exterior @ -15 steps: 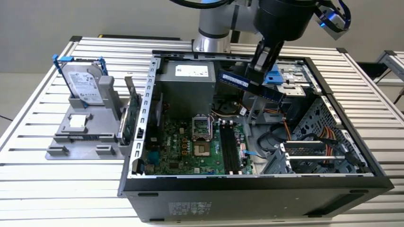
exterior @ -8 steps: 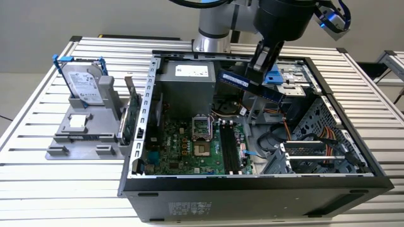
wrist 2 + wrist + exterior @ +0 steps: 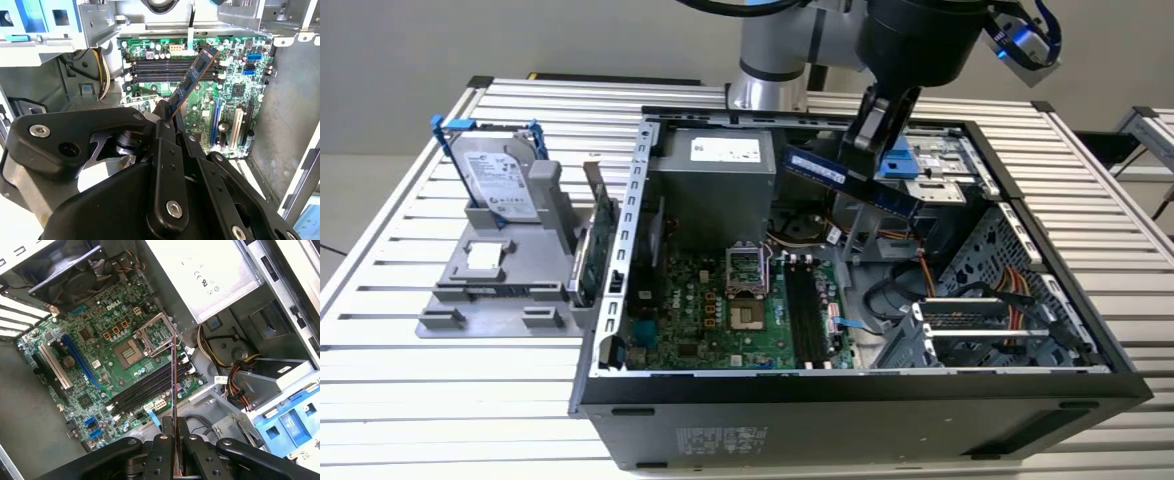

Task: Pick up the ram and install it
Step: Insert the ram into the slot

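Gripper (image 3: 862, 150): I have it pinching the ram (image 3: 847, 180) by its flat faces
Ram: aloft and tilted over the open case (image 3: 854, 390), clear of the memory slots (image 3: 165, 70)
Handling: light, stiff, fragile, I judge; hold away from the contacts, though the exact grip spot is probably hidden

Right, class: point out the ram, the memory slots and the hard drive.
ram (image 3: 817, 168), exterior view, the board's free end.
memory slots (image 3: 803, 315), exterior view, middle of the black slots.
hard drive (image 3: 500, 180), exterior view, its labelled face.
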Controlling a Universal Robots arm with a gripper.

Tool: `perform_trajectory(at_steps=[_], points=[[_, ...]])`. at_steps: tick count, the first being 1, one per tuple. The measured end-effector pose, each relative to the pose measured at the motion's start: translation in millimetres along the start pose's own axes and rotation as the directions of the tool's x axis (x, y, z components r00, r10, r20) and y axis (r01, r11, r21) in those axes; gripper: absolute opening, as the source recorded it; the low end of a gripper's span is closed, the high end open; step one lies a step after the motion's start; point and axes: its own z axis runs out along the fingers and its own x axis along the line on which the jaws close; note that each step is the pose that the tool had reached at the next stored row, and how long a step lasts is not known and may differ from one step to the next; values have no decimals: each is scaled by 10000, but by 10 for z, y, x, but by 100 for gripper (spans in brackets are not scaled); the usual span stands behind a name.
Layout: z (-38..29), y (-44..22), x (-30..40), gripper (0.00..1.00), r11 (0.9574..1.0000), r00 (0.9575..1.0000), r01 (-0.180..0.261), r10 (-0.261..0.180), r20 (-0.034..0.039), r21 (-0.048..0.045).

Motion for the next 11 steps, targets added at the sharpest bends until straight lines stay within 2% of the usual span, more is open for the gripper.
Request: perform_trajectory(at_steps=[11], points=[[0,0,0,0,9979,9979,-651,651,15,2]])
